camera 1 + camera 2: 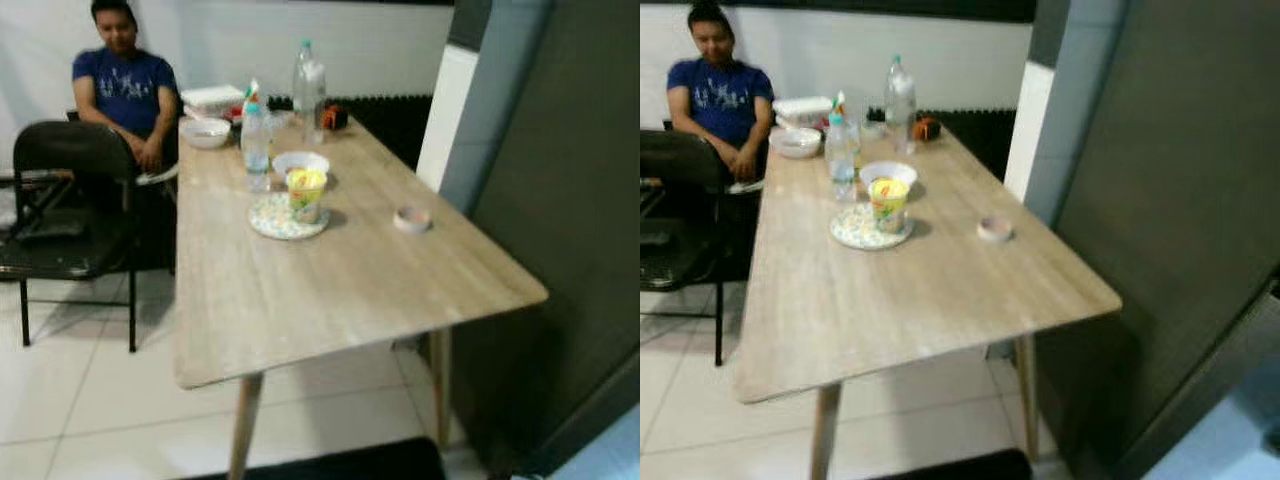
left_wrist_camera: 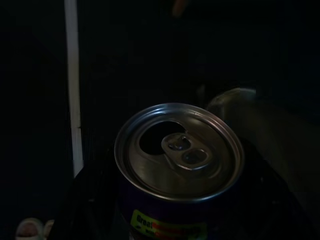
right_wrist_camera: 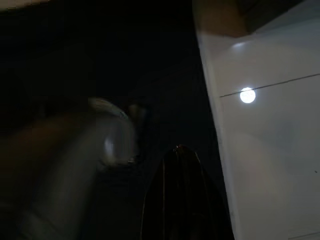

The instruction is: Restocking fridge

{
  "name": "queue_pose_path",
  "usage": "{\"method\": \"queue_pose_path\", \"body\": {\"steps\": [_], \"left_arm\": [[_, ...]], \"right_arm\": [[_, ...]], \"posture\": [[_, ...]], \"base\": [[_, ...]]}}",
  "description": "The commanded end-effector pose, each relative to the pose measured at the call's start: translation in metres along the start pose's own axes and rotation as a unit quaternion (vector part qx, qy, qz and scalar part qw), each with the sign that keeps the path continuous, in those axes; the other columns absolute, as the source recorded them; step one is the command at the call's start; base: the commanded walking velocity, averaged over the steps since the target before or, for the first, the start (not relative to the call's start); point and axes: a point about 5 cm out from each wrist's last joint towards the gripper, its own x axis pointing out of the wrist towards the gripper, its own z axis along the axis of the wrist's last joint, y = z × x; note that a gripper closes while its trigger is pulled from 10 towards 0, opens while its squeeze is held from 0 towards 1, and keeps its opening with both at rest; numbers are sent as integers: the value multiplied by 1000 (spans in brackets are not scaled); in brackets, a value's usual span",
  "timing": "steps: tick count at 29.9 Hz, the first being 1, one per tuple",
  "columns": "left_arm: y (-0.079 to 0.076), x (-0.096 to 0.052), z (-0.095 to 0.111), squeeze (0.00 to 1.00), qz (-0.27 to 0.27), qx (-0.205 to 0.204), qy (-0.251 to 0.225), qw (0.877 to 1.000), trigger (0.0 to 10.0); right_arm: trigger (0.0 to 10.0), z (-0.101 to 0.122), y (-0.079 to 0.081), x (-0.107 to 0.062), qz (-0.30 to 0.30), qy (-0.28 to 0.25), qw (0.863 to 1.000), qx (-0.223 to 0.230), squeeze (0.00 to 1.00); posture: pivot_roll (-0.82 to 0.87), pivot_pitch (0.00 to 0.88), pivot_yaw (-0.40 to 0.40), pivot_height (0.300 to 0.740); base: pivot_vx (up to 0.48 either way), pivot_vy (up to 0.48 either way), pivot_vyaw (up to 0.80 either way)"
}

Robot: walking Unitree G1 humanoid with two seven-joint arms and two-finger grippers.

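L gripper (image 2: 175, 220) is grasping an opened drink can (image 2: 179, 160), tab up. R gripper's state: can't tell, too dark. Yellow cup (image 1: 306, 194) is sitting on worktop (image 1: 330, 290).

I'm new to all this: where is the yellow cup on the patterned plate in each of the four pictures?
Left eye view: the yellow cup stands on the patterned plate, mid-table, just left of picture centre.
Right eye view: the same cup, upper left of centre.
Left wrist view: not in it; a drink can is there.
Right wrist view: not in it; too dark.
Shared landmark: the tall clear bottle at the table's far end.
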Motion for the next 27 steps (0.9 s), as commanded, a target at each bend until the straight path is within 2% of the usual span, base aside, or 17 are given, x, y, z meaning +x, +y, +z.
{"method": "queue_pose_path", "body": {"steps": [1, 3, 27], "left_arm": [[-1, 0, -3, 0, -3, 9, 8, 1000, 10000], [-1, 0, -3, 0, -3, 9, 8, 1000, 10000], [-3, 0, -3, 0, -8, 16, 10, 1000, 10000]], "right_arm": [[10000, -5, -5, -2, -6, 8, 1000, -2, 0], [10000, -4, -5, -2, -5, 7, 1000, 0, 0], [10000, -7, 0, -1, 7, 4, 1000, 11, 0]], "posture": [[-83, 0, -27, 740], [-83, 0, -24, 740], [-90, 0, -11, 740]], "base": [[0, -472, -756], [0, -472, -756], [0, -470, 0]]}}
